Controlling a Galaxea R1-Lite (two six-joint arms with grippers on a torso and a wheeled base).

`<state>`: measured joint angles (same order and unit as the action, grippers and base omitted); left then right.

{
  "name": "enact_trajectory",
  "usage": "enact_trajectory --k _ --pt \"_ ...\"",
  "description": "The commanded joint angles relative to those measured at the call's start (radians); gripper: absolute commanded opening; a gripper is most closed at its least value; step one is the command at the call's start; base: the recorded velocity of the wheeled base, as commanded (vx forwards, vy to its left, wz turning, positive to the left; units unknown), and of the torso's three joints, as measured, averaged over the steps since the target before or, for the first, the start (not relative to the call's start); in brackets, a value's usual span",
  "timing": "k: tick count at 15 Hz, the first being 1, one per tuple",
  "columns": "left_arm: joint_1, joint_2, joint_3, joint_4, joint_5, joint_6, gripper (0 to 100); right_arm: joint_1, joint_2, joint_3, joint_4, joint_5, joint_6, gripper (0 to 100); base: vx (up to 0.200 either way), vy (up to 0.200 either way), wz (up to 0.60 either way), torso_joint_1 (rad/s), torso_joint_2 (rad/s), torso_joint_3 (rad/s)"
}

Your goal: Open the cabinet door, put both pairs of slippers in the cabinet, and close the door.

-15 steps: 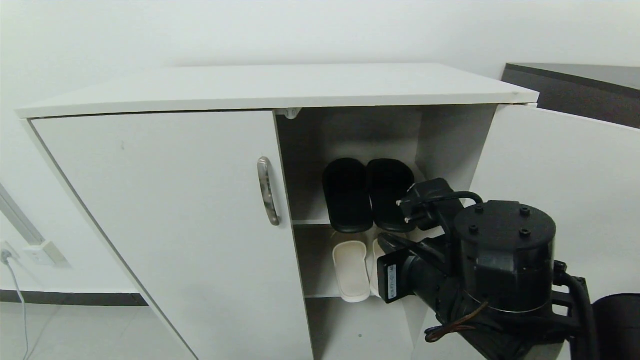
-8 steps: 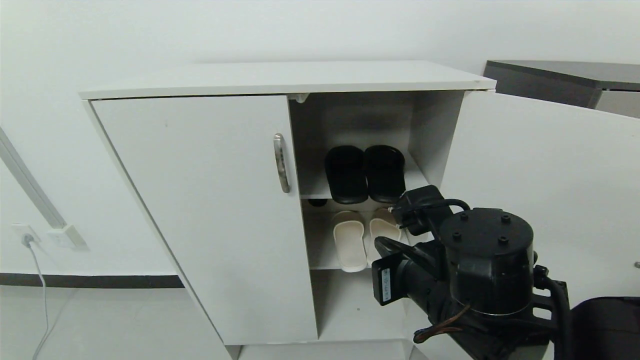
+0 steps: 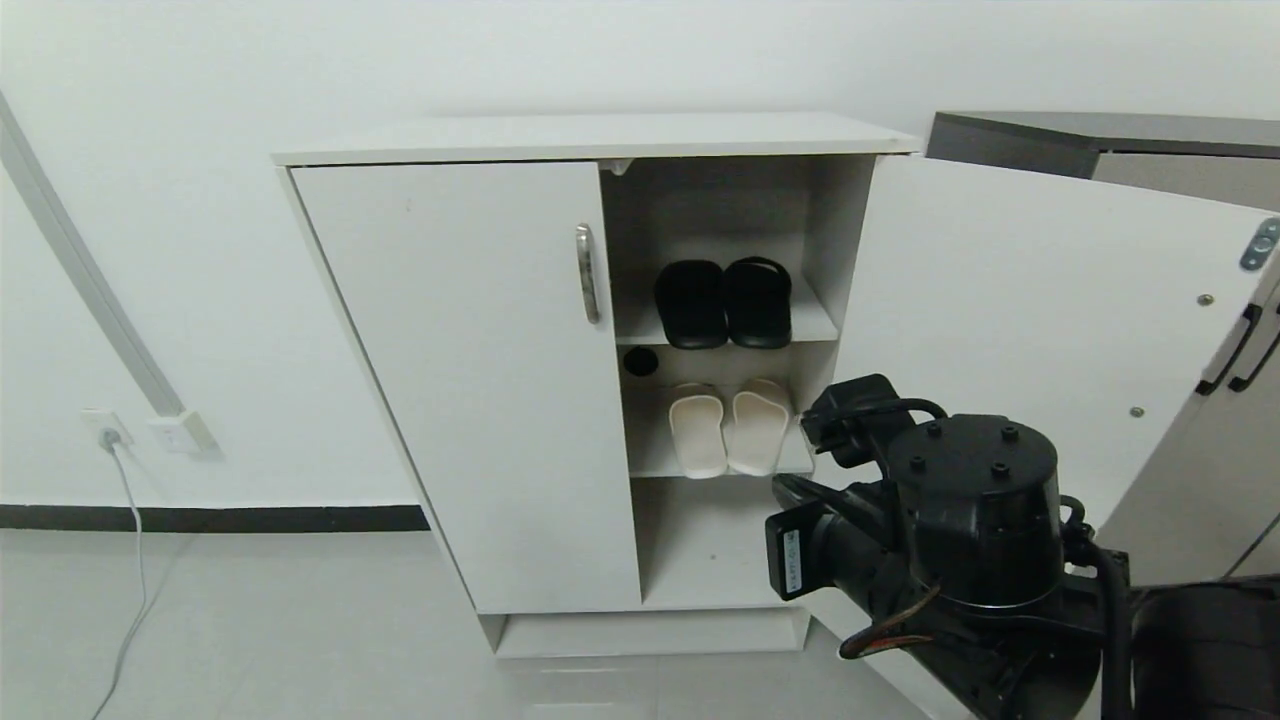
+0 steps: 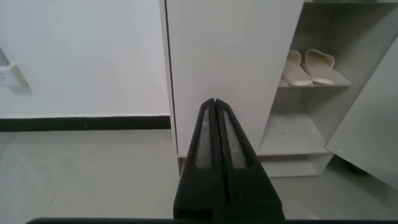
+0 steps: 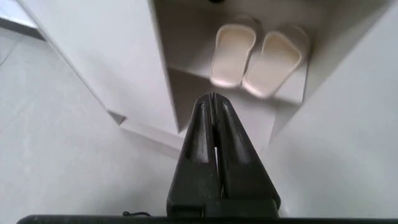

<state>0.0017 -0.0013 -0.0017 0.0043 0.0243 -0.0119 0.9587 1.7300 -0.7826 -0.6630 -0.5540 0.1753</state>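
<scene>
The white cabinet [image 3: 600, 135] stands against the wall with its right door [image 3: 1020, 300] swung wide open and its left door [image 3: 470, 380] closed. A black pair of slippers [image 3: 722, 302] lies on the upper shelf. A white pair of slippers [image 3: 728, 430] lies on the shelf below, also seen as the white pair [image 4: 309, 65] and the white pair [image 5: 258, 55]. My right gripper [image 5: 213, 99] is shut and empty, held in front of the open compartment, short of the shelves. My left gripper [image 4: 214, 109] is shut and empty, facing the closed left door.
A metal handle [image 3: 588, 273] sits on the left door's inner edge. A grey cabinet [image 3: 1100, 145] with dark handles [image 3: 1240, 345] stands right of the open door. A wall socket with a cable [image 3: 105, 430] is low on the left. Open floor [image 3: 250, 620] lies before the cabinet.
The whole head view has pulled back from the cabinet, so the camera moved; more floor and the grey cabinet now show. The slippers and doors stand as before.
</scene>
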Motion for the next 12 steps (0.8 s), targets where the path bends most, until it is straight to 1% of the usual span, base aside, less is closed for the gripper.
enact_trajectory --k 1,5,12 --pt "0.000 0.001 0.000 0.000 0.000 0.000 0 0.000 0.003 0.012 0.000 0.000 -0.008 0 -0.200 0.000 0.00 0.002 0.00 0.007" --pt "0.000 0.001 0.000 0.000 0.000 0.001 0 0.000 0.003 0.019 0.000 0.000 -0.013 0 -0.200 0.000 0.00 0.002 0.01 0.004" --pt "0.000 0.001 0.002 0.000 0.000 0.001 0 0.000 0.006 0.032 0.000 -0.001 -0.028 0 0.000 0.000 0.00 0.000 0.00 0.000"
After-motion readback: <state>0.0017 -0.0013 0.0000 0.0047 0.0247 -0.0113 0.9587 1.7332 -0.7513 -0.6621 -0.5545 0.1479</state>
